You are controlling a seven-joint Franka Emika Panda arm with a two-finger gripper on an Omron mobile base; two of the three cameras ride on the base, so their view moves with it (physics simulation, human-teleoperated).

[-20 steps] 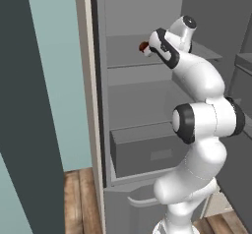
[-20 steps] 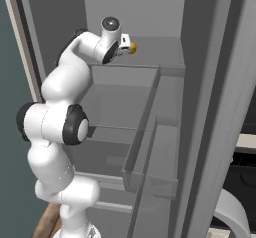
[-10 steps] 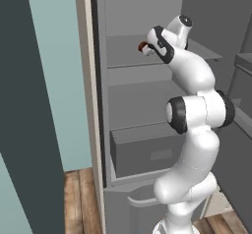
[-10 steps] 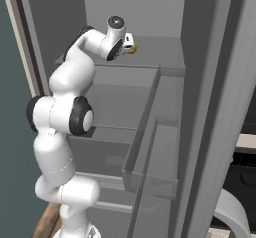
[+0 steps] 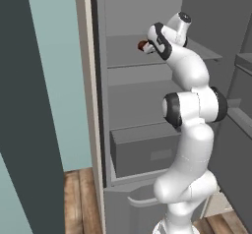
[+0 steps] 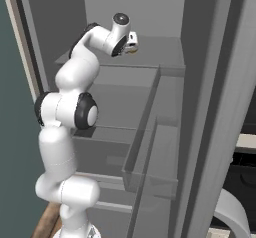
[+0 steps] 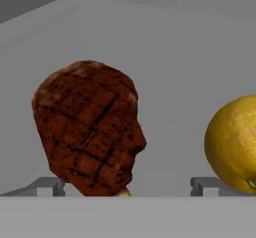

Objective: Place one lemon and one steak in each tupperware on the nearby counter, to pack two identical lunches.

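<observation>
A dark brown-red steak (image 7: 90,127) lies on the upper fridge shelf, close in front of the hand. Beside it, at the right edge of the hand view, sits a yellow lemon (image 7: 235,142). My gripper (image 7: 125,187) is open, its fingertips (image 7: 47,186) spread wide to either side of the steak's near end and not touching it. From the left base view the steak (image 5: 142,45) shows just past the gripper (image 5: 149,43). The right base view shows the lemon (image 6: 134,48) at the gripper (image 6: 131,45). The tupperware and the counter are out of view.
The arm reaches into an open grey fridge. Its upper shelf (image 5: 123,56) carries the food, and a closed drawer (image 5: 142,152) sits lower down. The open door with its bins (image 6: 155,132) stands at the right. A teal wall (image 5: 59,80) and wooden floor (image 5: 78,198) lie to the left.
The arm has stretched a little further in and up toward the upper shelf, and its elbow has drawn closer to the fridge. The jaws have stayed open.
</observation>
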